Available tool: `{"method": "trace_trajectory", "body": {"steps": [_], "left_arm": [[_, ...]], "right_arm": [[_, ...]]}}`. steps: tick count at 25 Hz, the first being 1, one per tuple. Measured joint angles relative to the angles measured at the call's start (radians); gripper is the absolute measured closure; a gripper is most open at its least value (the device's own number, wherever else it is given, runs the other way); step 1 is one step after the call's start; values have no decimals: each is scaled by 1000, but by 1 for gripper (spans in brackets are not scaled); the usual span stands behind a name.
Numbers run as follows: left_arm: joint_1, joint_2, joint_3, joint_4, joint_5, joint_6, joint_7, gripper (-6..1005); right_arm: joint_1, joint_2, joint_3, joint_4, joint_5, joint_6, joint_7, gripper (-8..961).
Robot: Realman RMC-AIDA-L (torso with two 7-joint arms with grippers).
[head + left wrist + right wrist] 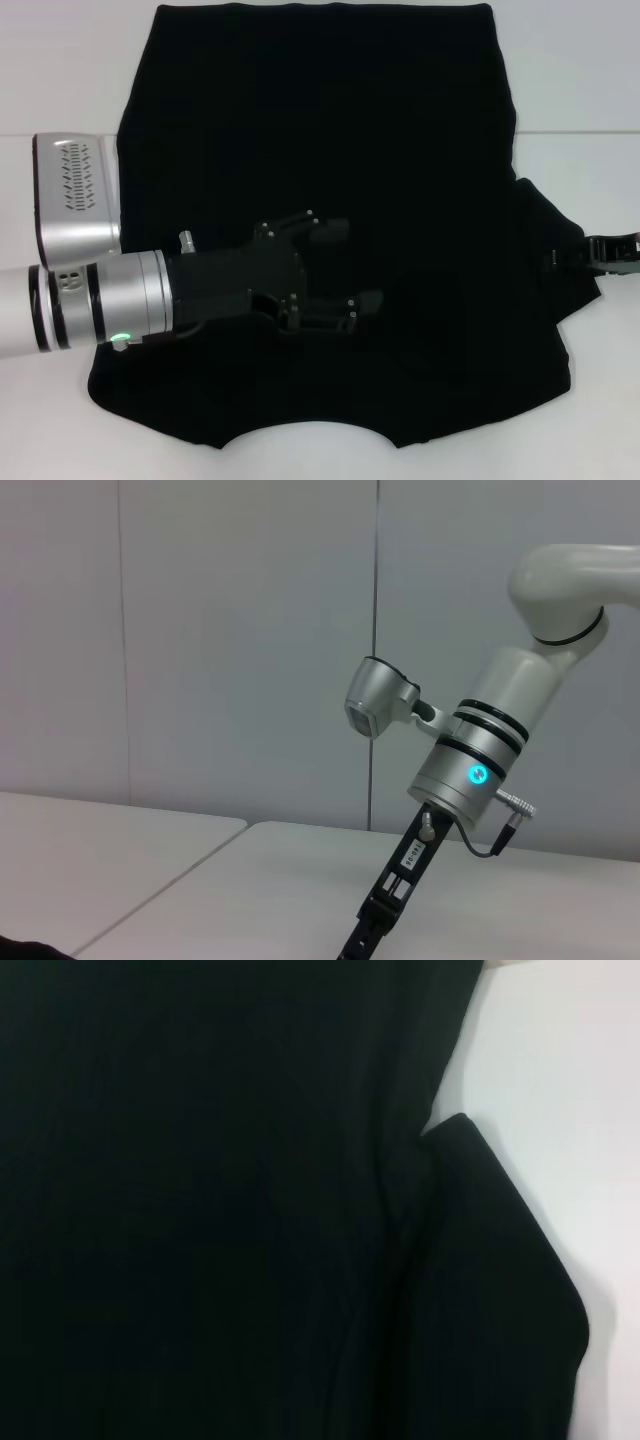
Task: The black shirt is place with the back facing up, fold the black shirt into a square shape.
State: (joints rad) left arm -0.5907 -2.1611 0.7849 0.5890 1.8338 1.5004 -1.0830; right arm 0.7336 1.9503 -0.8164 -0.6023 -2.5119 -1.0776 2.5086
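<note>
Shirt: we see the black shirt (330, 140) spread flat on the white table (580, 90), plain side up, filling the middle of the head view from 12 to 6 o'clock
Right sleeve: it sticks out at 3 o'clock
Left gripper (355, 270): we find it over the shirt's lower middle; its claw is spread wide
Right gripper (560, 257): at the sleeve edge at 3 o'clock; claw state we cannot tell
Containers: we see no containers
</note>
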Motion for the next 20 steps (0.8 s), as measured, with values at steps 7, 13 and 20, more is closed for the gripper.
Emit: {"method": "trace_trajectory", "body": {"steps": [7,13,20], "left_arm": [[2,1,-6,0,-2,0,0,51],[2,1,-7,0,-2,-2,0,50],[2,3,-9,1,-2,-2,0,50]], "right_arm": [[2,0,-7,6,-3,7,-2,250],[-1,5,-12,6,-10,7,-4,571],[-8,5,-5,6,-9,10,-11,815]]}}
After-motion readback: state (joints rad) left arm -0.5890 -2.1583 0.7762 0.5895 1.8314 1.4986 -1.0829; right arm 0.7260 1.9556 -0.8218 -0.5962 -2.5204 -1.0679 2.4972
